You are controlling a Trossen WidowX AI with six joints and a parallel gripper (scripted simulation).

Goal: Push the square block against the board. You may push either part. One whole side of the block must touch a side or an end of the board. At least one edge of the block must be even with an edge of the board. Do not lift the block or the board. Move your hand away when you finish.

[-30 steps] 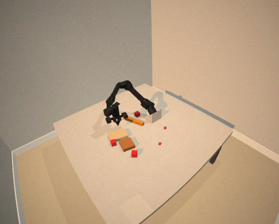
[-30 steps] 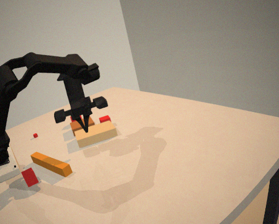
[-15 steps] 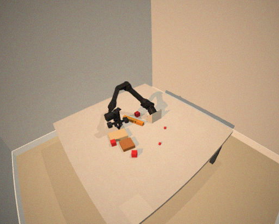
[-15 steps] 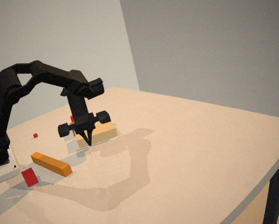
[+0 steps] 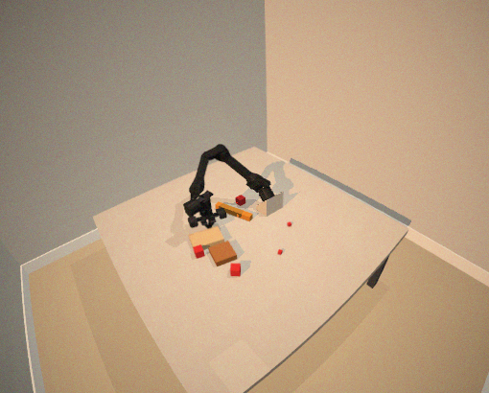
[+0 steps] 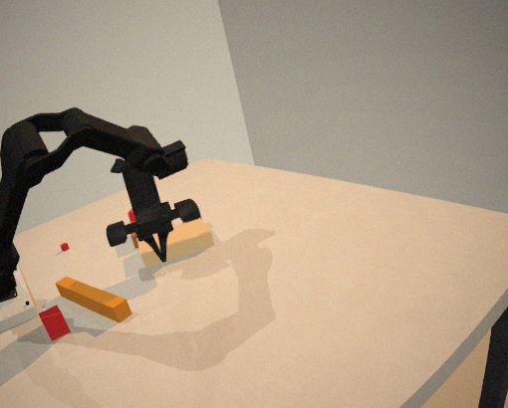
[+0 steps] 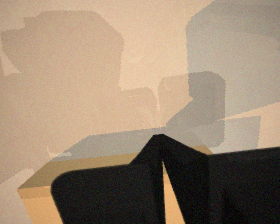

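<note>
The brown square block [image 5: 222, 252] lies flat, mostly hidden behind my gripper in the exterior view. The light tan board [image 5: 206, 237] [image 6: 193, 240] [image 7: 38, 176] lies flat beside it. In the top view the block's back side is at the board's front right part, touching or nearly so; the block reaches out past the board's right end. I cannot tell if a narrow gap remains. My gripper [image 5: 209, 225] [image 6: 164, 260] [image 7: 158, 139] is shut and empty, its tips low at the board's long side away from the block. Whether they touch the board is unclear.
A red cube [image 5: 198, 251] sits at the board's front left side, another red cube [image 5: 235, 269] in front of the block. An orange bar [image 5: 234, 212] [image 6: 94, 301] and a dark red cube [image 5: 241, 200] [image 6: 55, 323] lie near the arm's base. Two tiny red cubes lie to the right.
</note>
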